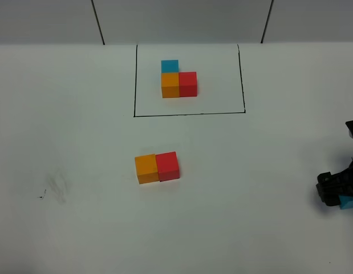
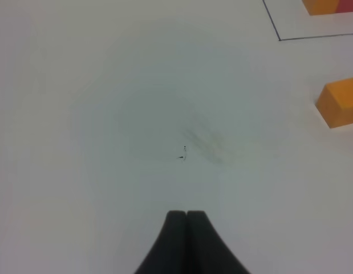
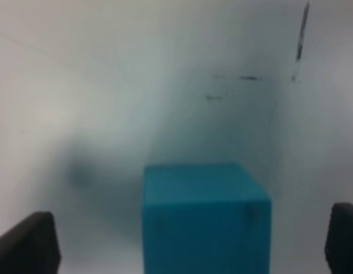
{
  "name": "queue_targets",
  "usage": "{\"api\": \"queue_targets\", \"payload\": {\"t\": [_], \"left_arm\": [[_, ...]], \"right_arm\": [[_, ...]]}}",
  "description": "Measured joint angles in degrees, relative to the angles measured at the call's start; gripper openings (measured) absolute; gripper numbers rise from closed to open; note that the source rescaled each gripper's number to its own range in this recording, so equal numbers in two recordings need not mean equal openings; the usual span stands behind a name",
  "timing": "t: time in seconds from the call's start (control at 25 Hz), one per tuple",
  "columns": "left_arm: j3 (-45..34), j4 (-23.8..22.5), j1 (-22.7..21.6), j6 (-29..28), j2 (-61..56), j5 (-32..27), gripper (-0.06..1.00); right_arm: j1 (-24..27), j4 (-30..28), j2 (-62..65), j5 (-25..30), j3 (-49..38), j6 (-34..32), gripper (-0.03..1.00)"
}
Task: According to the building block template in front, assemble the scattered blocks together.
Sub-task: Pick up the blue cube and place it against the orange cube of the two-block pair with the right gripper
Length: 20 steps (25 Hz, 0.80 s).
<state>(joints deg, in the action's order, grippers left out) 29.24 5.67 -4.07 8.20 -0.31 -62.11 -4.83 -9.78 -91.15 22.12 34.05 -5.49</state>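
The building block template (image 1: 179, 80) is a light blue, orange and red L inside a black drawn rectangle at the back of the table. Two scattered blocks, orange (image 1: 146, 169) and red (image 1: 168, 165), sit touching side by side mid-table. The light blue block (image 1: 351, 202) lies at the far right edge, partly under my right gripper (image 1: 337, 193). In the right wrist view that block (image 3: 206, 220) rests between the spread fingers (image 3: 27, 246), with gaps on both sides; the right gripper (image 3: 187, 248) is open. My left gripper (image 2: 186, 216) is shut on nothing, over bare table left of the orange block (image 2: 341, 103).
A faint dark smudge (image 1: 55, 188) marks the white table (image 1: 79, 114) at the left. The template's black frame line (image 1: 187, 114) runs behind the paired blocks. Grey wall panels stand behind the table's far edge.
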Motion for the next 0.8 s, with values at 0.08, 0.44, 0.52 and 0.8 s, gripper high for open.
{"api": "queue_targets", "payload": {"t": [0.08, 0.44, 0.52, 0.8], "left_arm": [[0.0, 0.0, 0.0, 0.0, 0.0, 0.0, 0.0], [0.0, 0.0, 0.0, 0.0, 0.0, 0.0, 0.0], [0.0, 0.0, 0.0, 0.0, 0.0, 0.0, 0.0], [0.0, 0.0, 0.0, 0.0, 0.0, 0.0, 0.0]], "right_arm": [[0.0, -0.64, 0.0, -0.25, -0.13, -0.2, 0.85], [0.0, -1.08, -0.52, 0.23, -0.13, -0.39, 0.44], [0.0, -1.08, -1.54, 0.12, 0.07, -0.39, 0.44], [0.0, -1.26, -5.97, -1.8, 0.4, -0.34, 0.43]]}}
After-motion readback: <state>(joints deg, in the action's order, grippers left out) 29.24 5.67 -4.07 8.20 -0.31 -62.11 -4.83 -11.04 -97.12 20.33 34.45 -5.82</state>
